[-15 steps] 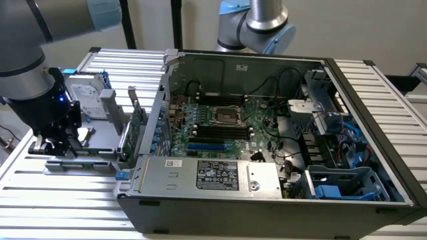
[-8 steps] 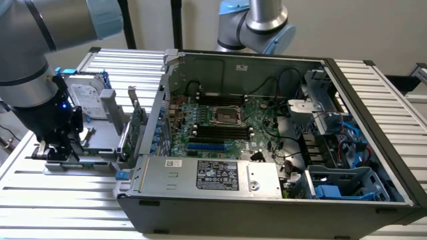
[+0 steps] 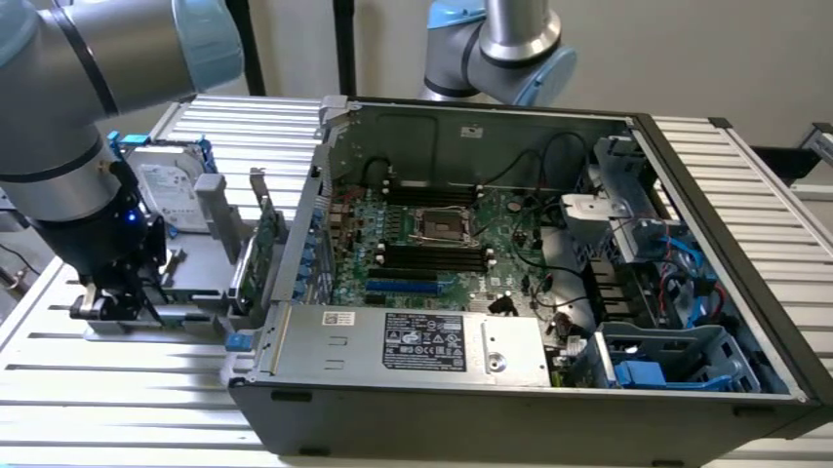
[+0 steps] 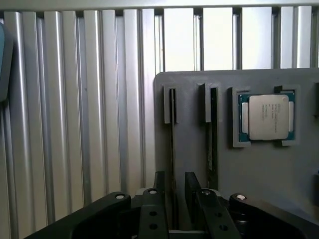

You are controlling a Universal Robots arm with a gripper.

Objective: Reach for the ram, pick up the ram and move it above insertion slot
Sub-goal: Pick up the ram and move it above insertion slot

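Observation:
Two rams stand on edge in slots of a grey holder plate [image 4: 199, 82]. One ram [image 4: 172, 144] runs down between my fingers; the second ram [image 4: 213, 144] stands one slot over, towards the CPU. My gripper [image 4: 174, 181] is open. Its dark fingers [image 4: 159, 184] straddle the first ram, with a small gap on each side. In the exterior view the gripper [image 3: 124, 300] is down at the holder on the exterior view's left, beside the open computer case [image 3: 521, 390]. The motherboard's black memory slots [image 3: 436, 256] lie inside the case.
A CPU [image 4: 267, 118] sits in a recess of the holder. A hard drive [image 3: 176, 195] and a green expansion card [image 3: 267, 244] stand between my arm and the case wall. A second arm [image 3: 501, 44] rises behind the case. The slatted metal table [image 3: 131, 390] runs underneath.

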